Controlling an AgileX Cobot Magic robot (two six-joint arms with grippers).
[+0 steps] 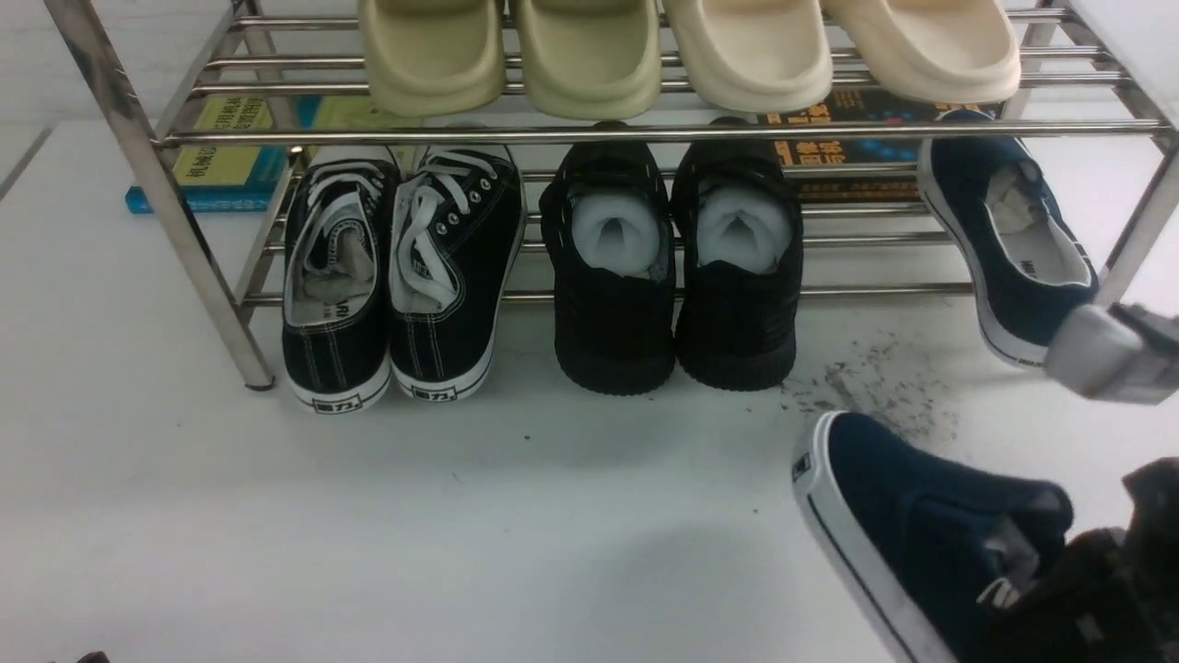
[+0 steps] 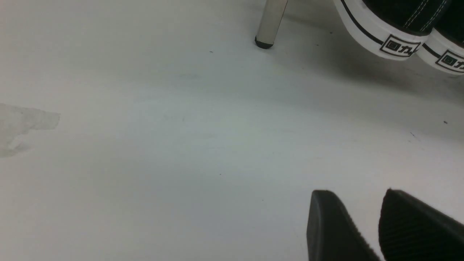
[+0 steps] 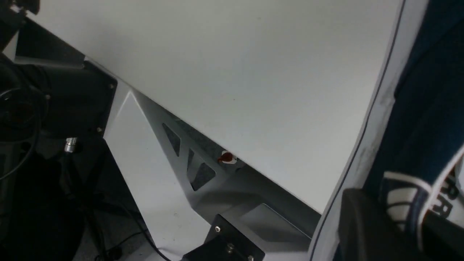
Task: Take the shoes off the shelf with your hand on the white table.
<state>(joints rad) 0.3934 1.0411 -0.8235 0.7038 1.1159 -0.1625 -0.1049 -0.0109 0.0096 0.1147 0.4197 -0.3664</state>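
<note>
Lettering: held navy shoe (image 1: 921,525) shows only "AR" on its white lining in the right wrist view, with the rest cut off. The small tab on the sole at its left end is unreadable.

Look: navy canvas, white rubber sole with 1 dark stripe, grey paper stuffing.

My right gripper (image 3: 402,217) is clamped on its collar, lining pinched between the fingers. The shoe is tilted, low over the near right of the white table (image 1: 368,516). I can't tell if the sole touches.

Second navy shoe (image 1: 1009,230) is on the lower tier of the shelf (image 1: 645,133), far right, near end overhanging the front bar. Its lining print is too small to read. Grey scuff patch (image 1: 875,387) lies between the 2 shoes.

Left of that on the same tier:
- all-black shoes (image 1: 677,267), white stuffing
- black lace-up sneakers (image 1: 387,276), heel tabs with a square logo plus 力

The top tier holds 2 pairs of pale slides (image 1: 691,51). Books (image 1: 226,152) behind the shelf carry Chinese text I can't read.

My left gripper (image 2: 366,224) has its jaws apart, holding nothing, over bare table.
</note>
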